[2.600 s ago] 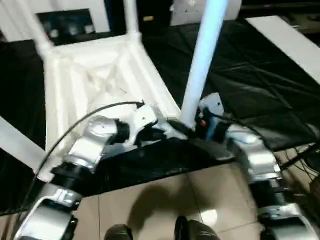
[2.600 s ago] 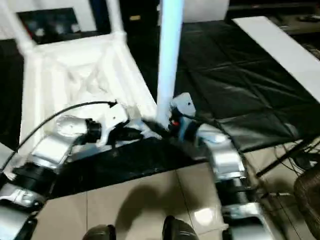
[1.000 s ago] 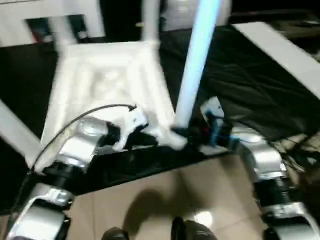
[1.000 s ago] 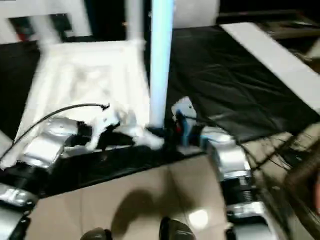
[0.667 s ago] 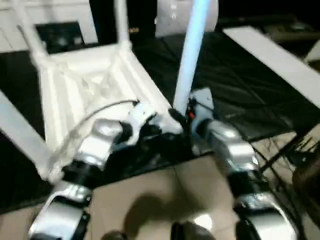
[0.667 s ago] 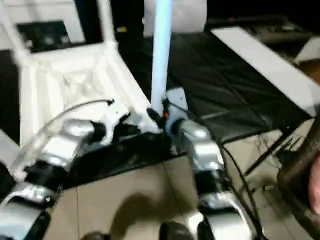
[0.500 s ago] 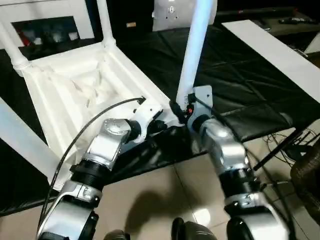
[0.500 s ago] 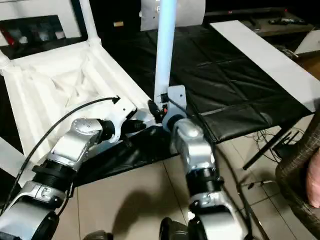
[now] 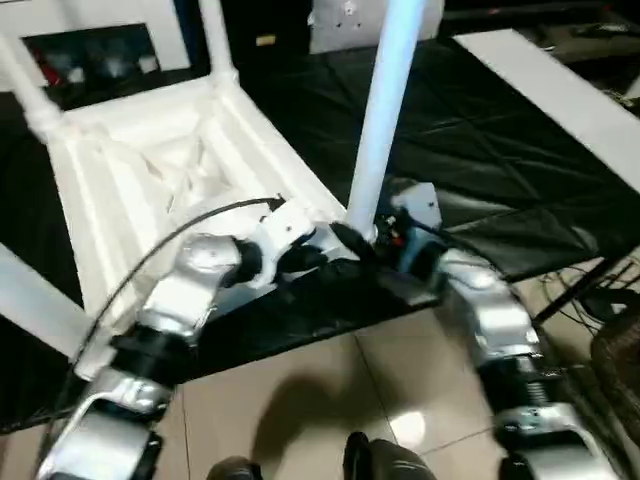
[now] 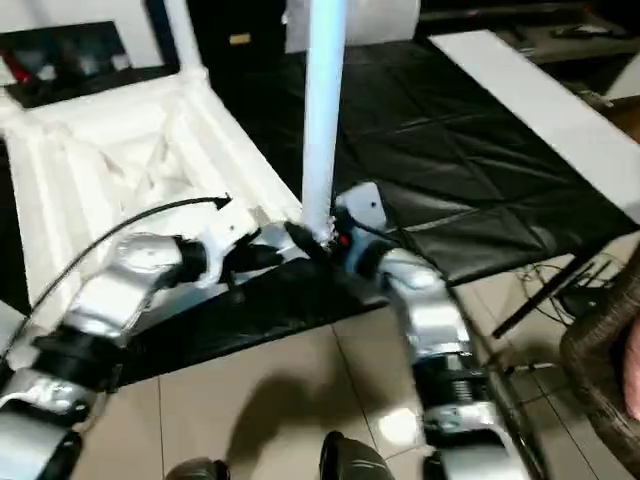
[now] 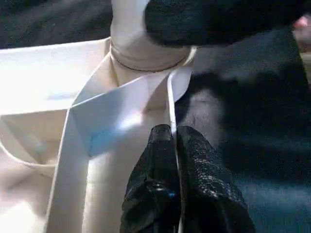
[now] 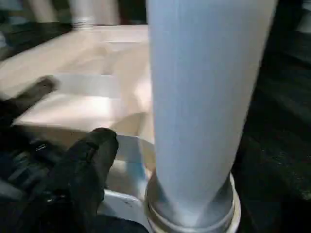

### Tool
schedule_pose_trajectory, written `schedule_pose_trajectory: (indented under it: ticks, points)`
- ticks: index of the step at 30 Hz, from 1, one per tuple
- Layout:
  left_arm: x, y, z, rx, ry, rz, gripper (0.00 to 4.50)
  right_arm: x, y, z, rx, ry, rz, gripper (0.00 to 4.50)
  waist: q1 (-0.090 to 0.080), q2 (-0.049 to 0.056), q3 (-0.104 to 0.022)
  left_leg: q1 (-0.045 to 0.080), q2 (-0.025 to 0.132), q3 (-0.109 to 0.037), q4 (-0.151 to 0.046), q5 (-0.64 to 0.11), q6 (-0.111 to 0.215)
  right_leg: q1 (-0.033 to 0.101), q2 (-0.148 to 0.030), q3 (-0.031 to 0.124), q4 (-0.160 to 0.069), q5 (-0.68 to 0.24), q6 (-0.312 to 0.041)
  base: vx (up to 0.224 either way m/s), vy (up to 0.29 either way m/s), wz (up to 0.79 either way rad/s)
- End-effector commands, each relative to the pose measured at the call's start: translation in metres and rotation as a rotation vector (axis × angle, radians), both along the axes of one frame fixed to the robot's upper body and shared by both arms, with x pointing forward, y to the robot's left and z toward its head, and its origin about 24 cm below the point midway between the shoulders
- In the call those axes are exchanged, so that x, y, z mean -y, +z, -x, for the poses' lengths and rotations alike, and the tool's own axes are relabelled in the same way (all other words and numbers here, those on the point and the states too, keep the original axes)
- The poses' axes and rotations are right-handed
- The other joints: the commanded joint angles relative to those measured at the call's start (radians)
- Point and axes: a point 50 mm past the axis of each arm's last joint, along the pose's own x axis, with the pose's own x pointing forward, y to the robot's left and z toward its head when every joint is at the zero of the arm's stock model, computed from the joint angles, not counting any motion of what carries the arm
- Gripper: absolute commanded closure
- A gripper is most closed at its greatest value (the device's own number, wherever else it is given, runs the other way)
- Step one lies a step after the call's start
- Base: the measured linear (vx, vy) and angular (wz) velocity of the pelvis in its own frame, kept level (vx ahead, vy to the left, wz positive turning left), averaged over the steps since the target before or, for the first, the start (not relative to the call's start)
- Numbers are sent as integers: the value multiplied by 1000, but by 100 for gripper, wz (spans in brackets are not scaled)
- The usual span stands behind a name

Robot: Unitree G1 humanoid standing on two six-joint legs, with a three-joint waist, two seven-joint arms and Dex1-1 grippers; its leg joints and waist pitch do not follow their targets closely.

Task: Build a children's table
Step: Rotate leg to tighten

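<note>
Left gripper (image 11: 174, 145) is pinched tight on the thin raised rim of the children's table (image 9: 150, 170), near the closest corner socket; both black fingers (image 11: 204, 194) press together with the white rim edge running between them. Right gripper (image 12: 97, 145) sits at the base of the near leg (image 9: 385, 110); one black finger (image 12: 90, 160) shows just beside the leg, apart from it. The gripper stands open, but its other finger is hidden, so I cannot tell how wide.

Table lies upside down on a black padded mat (image 9: 480, 150), underside up, ribbed with moulded diagonal braces inside the rim. All glossy white plastic. Near leg is a smooth round tapered tube, standing upright in the rounded corner socket (image 12: 189, 208), with a collar ring where tube meets socket. Two more legs (image 9: 215, 40) rise from the far corners. Fourth leg (image 9: 35, 295) crosses at the left edge.

Mat is quilted, slightly shiny. Beige tile floor (image 9: 300, 410) below. White board (image 9: 560, 90) lies on the mat at right. Black cable (image 9: 160, 250) arcs over the silver left forearm.
</note>
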Motion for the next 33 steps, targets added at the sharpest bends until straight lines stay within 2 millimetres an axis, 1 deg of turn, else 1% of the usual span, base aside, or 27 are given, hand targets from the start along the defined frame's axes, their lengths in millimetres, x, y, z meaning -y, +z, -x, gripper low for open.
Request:
schedule_pose_trajectory:
  ticks: [1, 2, 3, 4, 5, 6, 8, 9, 10, 11, 12, 13, 14, 16, 17, 18, 19, 21, 24, 25, 26, 27, 29, 32, 33]
  points:
    - [5, -9, 14, -31, -177, -50, 450, -2, 6, 10, 34, 162, 7, 38, 10, 0, -92, -24, 37, -2, -53, 30, 193, 93, -74, 76, -54, -290, -142, 0, 0, 0]
    - [4, -9, 15, -35, -195, -56, 450, 0, 6, 11, 33, 183, 13, 38, 12, 1, -92, -22, 41, -1, -54, 40, 196, 89, -73, 76, -52, -283, -146, 0, 0, 0]
    - [3, -10, 16, -40, -214, -62, 450, 1, 6, 12, 31, 205, 20, 38, 18, 1, -90, -19, 44, 1, -54, 42, 198, 86, -71, 74, -53, -284, -151, 0, 0, 0]
    - [1, -10, 20, -59, -259, -62, 450, 6, 6, 16, 25, 270, 41, 38, 21, 4, -90, -18, 46, 1, -54, 40, 194, 85, -72, 75, -53, -289, -153, 0, 0, 0]
    - [-2, -10, 23, -83, -310, -62, 450, 11, 7, 20, 15, 348, 62, 38, 28, 3, -89, -13, 46, 2, -55, 25, 188, 84, -71, 74, -56, -309, -154, 0, 0, 0]
    - [-4, -10, 25, -96, -343, -69, 450, 14, 7, 22, 8, 390, 74, 38, 32, 3, -88, -9, 49, 3, -57, 16, 186, 81, -70, 77, -56, -311, -158, 0, 0, 0]
    - [-6, -10, 26, -111, -378, -78, 450, 16, 7, 24, 0, 433, 86, 38, 36, 3, -87, -10, 52, 3, -58, 5, 178, 81, -70, 79, -53, -314, -168, 0, 0, 0]
    - [-7, -10, 27, -120, -399, -83, 450, 18, 7, 25, -9, 463, 97, 38, 40, 1, -88, -9, 53, 4, -58, 4, 169, 81, -71, 81, -53, -315, -169, 0, 0, 0]
    - [-8, -10, 27, -129, -423, -90, 450, 20, 6, 26, -21, 502, 113, 63, 44, 3, -88, -8, 51, 6, -58, 2, 166, 80, -71, 81, -54, -315, -175, 0, 0, 0]
    - [-9, -10, 28, -137, -445, -97, 450, 21, 5, 26, -34, 536, 129, 71, 45, 0, -88, -7, 53, 7, -58, 4, 163, 80, -70, 82, -53, -312, -175, 0, 0, 0]
    - [-10, -9, 28, -142, -465, -104, 450, 23, 5, 26, -47, 561, 139, 71, 49, 2, -90, -6, 53, 9, -57, 6, 164, 79, -69, 83, -50, -302, -183, 0, 0, 0]
    - [-10, -9, 28, -142, -465, -104, 450, 23, 5, 26, -47, 561, 139, 76, 49, 2, -90, -7, 54, 9, -57, 11, 164, 79, -69, 83, -46, -292, -187, 0, 0, 0]
    - [-11, -9, 27, -155, -492, -117, 450, 25, 4, 24, -75, 589, 149, 90, 52, 3, -91, -4, 56, 14, -55, 14, 162, 76, -68, 84, -45, -275, -198, 0, 0, 0]
    - [-12, -9, 27, -159, -503, -122, 450, 25, 4, 24, -84, 603, 155, 114, 53, 1, -92, -10, 55, 14, -55, 7, 151, 81, -70, 84, -43, -285, -193, 0, 0, 0]
    - [-12, -8, 27, -162, -515, -123, 450, 26, 4, 24, -99, 636, 171, 118, 53, 0, -91, -11, 56, 14, -55, 6, 147, 82, -71, 83, -44, -291, -188, 0, 0, 0]
    - [-12, -7, 27, -164, -519, -123, 450, 26, 3, 24, -105, 649, 178, 124, 54, 0, -93, -13, 53, 15, -54, 7, 143, 84, -70, 82, -44, -298, -182, 0, 0, 0]
    - [-12, -7, 26, -166, -526, -125, 450, 27, 2, 25, -120, 673, 191, 136, 55, -2, -93, -13, 53, 15, -54, 11, 143, 83, -70, 83, -45, -295, -180, 0, 0, 0]
    - [-12, -7, 26, -168, -535, -127, 450, 28, 1, 25, -132, 701, 218, 158, 56, -2, -94, -16, 53, 15, -53, 22, 145, 85, -70, 81, -43, -290, -177, 0, 0, 0]
    - [-13, -7, 25, -173, -548, -132, 450, 30, -1, 25, -153, 732, 236, 172, 58, -2, -95, -15, 55, 14, -52, 36, 150, 83, -70, 81, -40, -275, -182, 0, 0, 0]
    - [-13, -7, 25, -173, -548, -132, 450, 30, -1, 25, -153, 732, 236, 181, 59, -2, -94, -15, 54, 16, -51, 31, 151, 83, -69, 81, -42, -282, -182, 0, 0, 0]
    - [-14, -7, 25, -175, -550, -134, 450, 30, -1, 25, -161, 744, 235, 205, 61, -2, -94, -16, 55, 15, -51, 30, 150, 84, -70, 80, -41, -288, -180, 0, 0, 0]
    - [-14, -7, 25, -175, -550, -134, 450, 30, -1, 25, -161, 744, 235, 205, 61, -2, -94, -16, 55, 15, -51, 30, 150, 84, -70, 80, -41, -288, -180, 0, 0, 0]
    - [-15, -7, 24, -176, -549, -137, 450, 29, -1, 25, -167, 755, 230, 211, 66, -2, -94, -14, 55, 15, -51, 30, 145, 83, -70, 81, -42, -294, -176, 0, 0, 0]
    - [-15, -7, 24, -177, -547, -136, 450, 27, -1, 26, -178, 775, 218, 242, 69, -3, -94, -15, 55, 15, -52, 23, 137, 83, -70, 81, -42, -305, -173, 0, 0, 0]
    - [-15, -7, 24, -177, -546, -135, 450, 27, -2, 27, -186, 783, 214, 242, 70, -4, -94, -15, 54, 16, -52, 20, 133, 84, -70, 81, -43, -308, -169, 0, 0, 0]
